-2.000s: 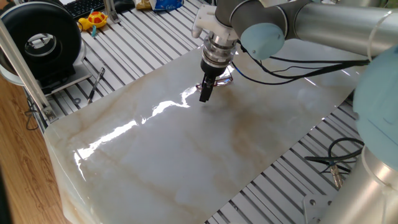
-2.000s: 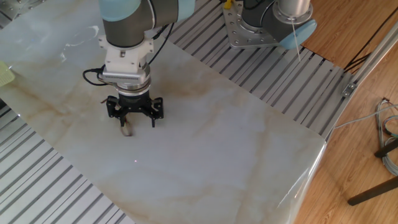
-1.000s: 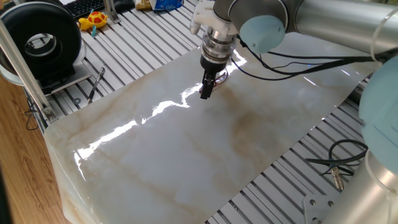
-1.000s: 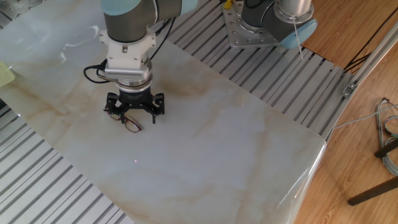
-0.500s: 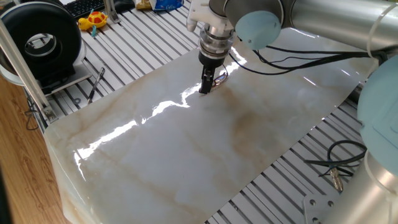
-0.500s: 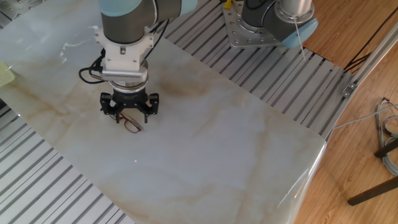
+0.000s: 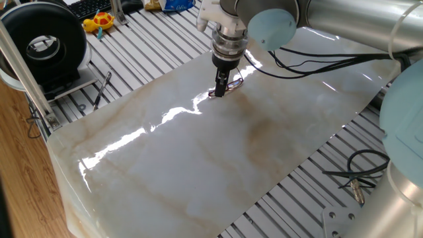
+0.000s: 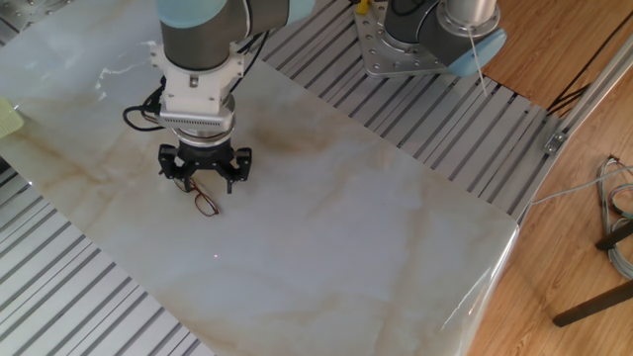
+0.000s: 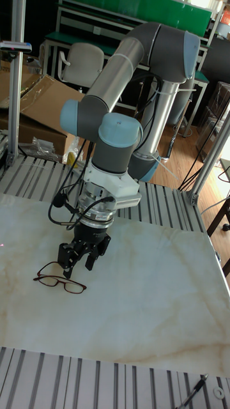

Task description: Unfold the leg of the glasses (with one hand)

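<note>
The glasses [image 9: 60, 282] lie on the marble board [image 9: 147, 307], thin dark reddish wire rims with clear lenses. They also show just in front of the fingers in the other fixed view as the glasses [image 8: 205, 203], and beside the fingers in one fixed view as the glasses [image 7: 232, 84]. The hand, my black gripper [image 9: 78, 267], hangs straight down right behind the glasses, fingers spread and nothing between them. Its left fingertip [image 9: 66, 271] sits very close to the frame's top edge; whether it touches I cannot tell. The legs' position is too fine to make out.
A black pen-like tool [image 7: 101, 89] lies on the slatted table left of the board. A black round device [image 7: 46, 39] and a yellow toy [image 7: 99, 22] stand at the far left. Cables [image 7: 357, 173] trail at the right. My own base [image 8: 420, 40] stands beyond the board.
The gripper has lifted and shifted slightly back off the spot it covered. The glasses, partly hidden under it two seconds ago, now lie in plain view in front of the fingers.
</note>
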Controlling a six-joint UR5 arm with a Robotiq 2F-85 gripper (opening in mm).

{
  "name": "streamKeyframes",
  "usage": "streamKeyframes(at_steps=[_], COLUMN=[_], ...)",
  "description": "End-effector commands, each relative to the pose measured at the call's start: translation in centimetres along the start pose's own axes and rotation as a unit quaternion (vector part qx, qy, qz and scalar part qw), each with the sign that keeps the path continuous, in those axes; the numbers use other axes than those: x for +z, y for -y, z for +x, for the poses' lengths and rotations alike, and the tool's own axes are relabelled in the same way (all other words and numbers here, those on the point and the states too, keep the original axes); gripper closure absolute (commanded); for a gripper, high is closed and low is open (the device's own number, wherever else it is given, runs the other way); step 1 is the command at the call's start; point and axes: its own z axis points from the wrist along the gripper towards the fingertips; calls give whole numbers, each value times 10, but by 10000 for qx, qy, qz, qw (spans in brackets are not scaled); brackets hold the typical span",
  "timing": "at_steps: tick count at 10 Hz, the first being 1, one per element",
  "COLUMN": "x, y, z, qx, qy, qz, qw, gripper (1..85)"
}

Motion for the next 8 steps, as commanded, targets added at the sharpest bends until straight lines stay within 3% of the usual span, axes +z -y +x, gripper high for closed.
streamKeyframes(at_steps=[1, 5, 8], x=[-1, -1, -1], y=[-1, -1, -5], z=[1, 4, -1], qx=[171, 296, 456], qy=[-10, -63, 14], qz=[-51, -44, -119], qw=[9998, 9995, 9989], gripper=[223, 227, 283])
